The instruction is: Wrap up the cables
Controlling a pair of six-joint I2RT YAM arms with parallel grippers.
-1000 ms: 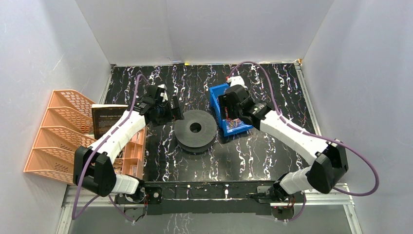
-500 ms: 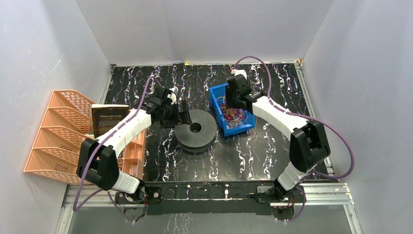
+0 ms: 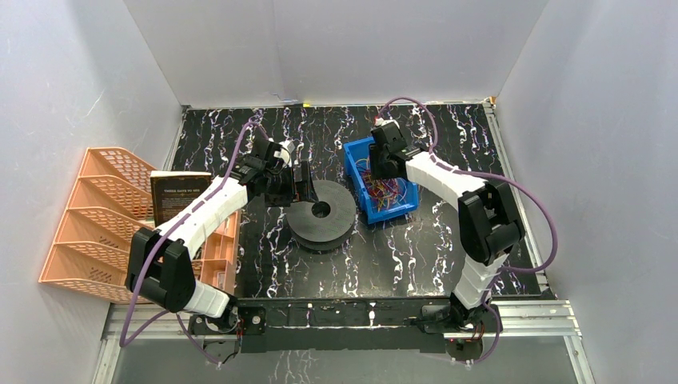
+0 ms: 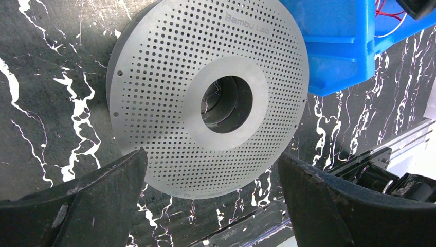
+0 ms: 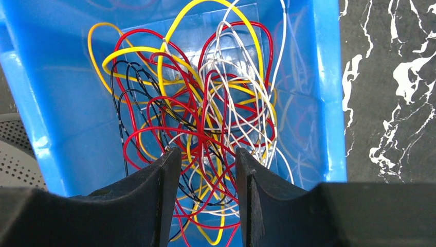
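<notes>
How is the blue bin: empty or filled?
Partly filled: a loose tangle of thin cables lies inside the blue bin.

Left gripper point(image 3: 306, 182) shifts right: from beside spool point(image 3: 324, 214) to over its far-left rim. Right gripper point(image 3: 374, 164) lowers over blue bin point(image 3: 393, 214). Right elbow swings inward, arm unfolds. Cables point(image 3: 387, 190) now uncovered in top view.

The bin point(image 5: 51, 113) fences the cables point(image 5: 205, 118) (open overhead); spool point(image 4: 169, 103) just beside.
</notes>
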